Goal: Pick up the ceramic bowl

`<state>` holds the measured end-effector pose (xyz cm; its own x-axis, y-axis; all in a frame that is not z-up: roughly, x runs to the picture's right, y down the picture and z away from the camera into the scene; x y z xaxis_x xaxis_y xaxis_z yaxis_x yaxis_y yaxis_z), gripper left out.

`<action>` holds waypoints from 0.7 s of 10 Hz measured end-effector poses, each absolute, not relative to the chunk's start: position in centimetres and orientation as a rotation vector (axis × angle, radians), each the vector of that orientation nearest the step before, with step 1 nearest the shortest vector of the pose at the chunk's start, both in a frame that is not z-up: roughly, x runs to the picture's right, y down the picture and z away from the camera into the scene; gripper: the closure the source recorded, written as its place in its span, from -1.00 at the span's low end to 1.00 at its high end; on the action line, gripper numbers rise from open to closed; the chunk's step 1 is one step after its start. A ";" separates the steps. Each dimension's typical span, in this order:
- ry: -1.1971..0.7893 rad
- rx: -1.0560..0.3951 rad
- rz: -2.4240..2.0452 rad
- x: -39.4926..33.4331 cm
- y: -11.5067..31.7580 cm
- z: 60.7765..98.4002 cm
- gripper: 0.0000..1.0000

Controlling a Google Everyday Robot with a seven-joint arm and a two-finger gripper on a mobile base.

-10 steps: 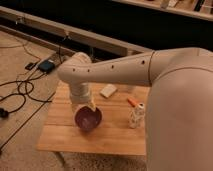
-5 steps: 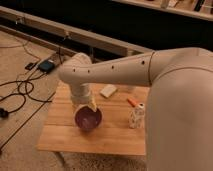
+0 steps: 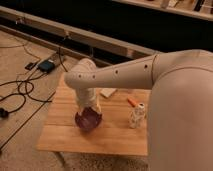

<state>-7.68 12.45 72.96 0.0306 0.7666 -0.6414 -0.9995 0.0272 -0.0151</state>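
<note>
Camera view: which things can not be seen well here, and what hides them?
- Gripper, over the far rim of the ceramic bowl: the wrist above covers it, so whether it holds the bowl cannot be told.
- Ceramic bowl: its far rim is hidden behind the gripper.
- Table: its right end is covered by the robot's arm.
- Small white bottle: its pattern is too blurred to read.
- Orange item: too small to identify.

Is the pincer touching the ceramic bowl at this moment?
Cannot tell. The camera view shows the pincer over the far rim of the ceramic bowl, overlapping it, but neither contact nor a gap shows plainly.
</note>
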 end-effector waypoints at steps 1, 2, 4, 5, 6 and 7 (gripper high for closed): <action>0.521 -0.545 1.476 -7.2 13.0 73.7 -0.30; 0.512 -0.545 1.481 -6.8 13.4 74.2 -0.30; 0.509 -0.552 1.494 -5.8 14.6 75.3 -0.30; 0.512 -0.556 1.498 -5.4 15.0 75.7 -0.30; 0.522 -0.562 1.502 -4.9 15.5 76.3 -0.30; 0.528 -0.565 1.500 -4.7 15.7 76.7 -0.30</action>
